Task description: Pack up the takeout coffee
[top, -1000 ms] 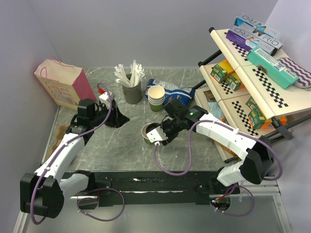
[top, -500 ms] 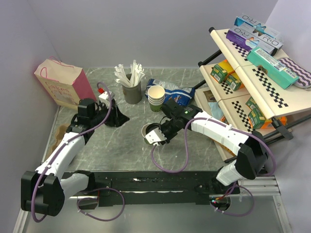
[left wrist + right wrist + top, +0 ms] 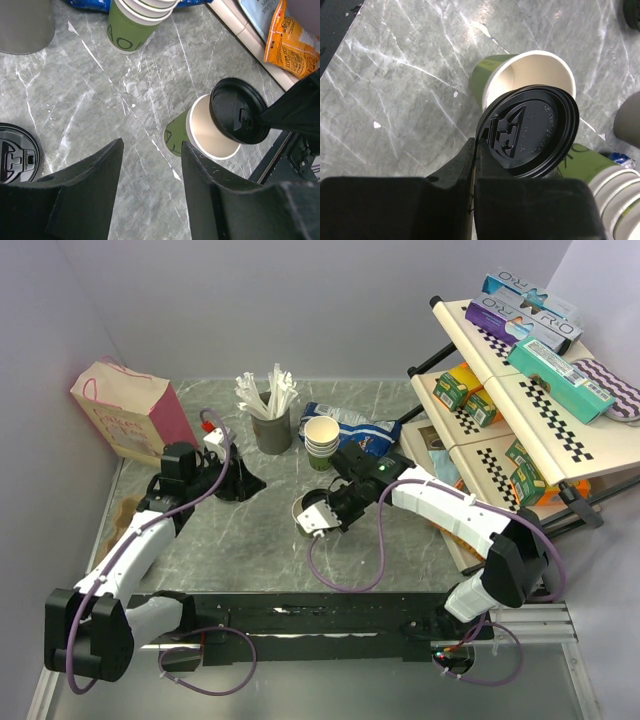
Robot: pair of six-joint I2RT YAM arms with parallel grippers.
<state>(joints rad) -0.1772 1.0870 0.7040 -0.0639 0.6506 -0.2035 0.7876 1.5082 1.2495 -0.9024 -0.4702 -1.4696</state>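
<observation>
The takeout coffee's green paper cup (image 3: 301, 516) (image 3: 176, 138) (image 3: 487, 80) stands upright on the marble table with its mouth uncovered. Its black lid (image 3: 532, 131) (image 3: 236, 116) hangs tilted just above the cup's rim, partly over the opening. My right gripper (image 3: 476, 144) (image 3: 325, 515) is shut on the lid's edge. My left gripper (image 3: 150, 149) (image 3: 236, 480) hovers open and empty over bare table, to the left of the cup.
A loose black lid (image 3: 16, 156) lies by the left gripper. A stack of lidless cups (image 3: 321, 441) (image 3: 139, 20), a grey holder of stirrers (image 3: 270, 428) and a blue bag (image 3: 352, 424) stand behind. A pink paper bag (image 3: 128, 410) is far left, a snack rack (image 3: 520, 390) on the right.
The right jaws have closed on the lid's edge, and the right arm has shifted slightly left over the cup. The left arm has not moved.
</observation>
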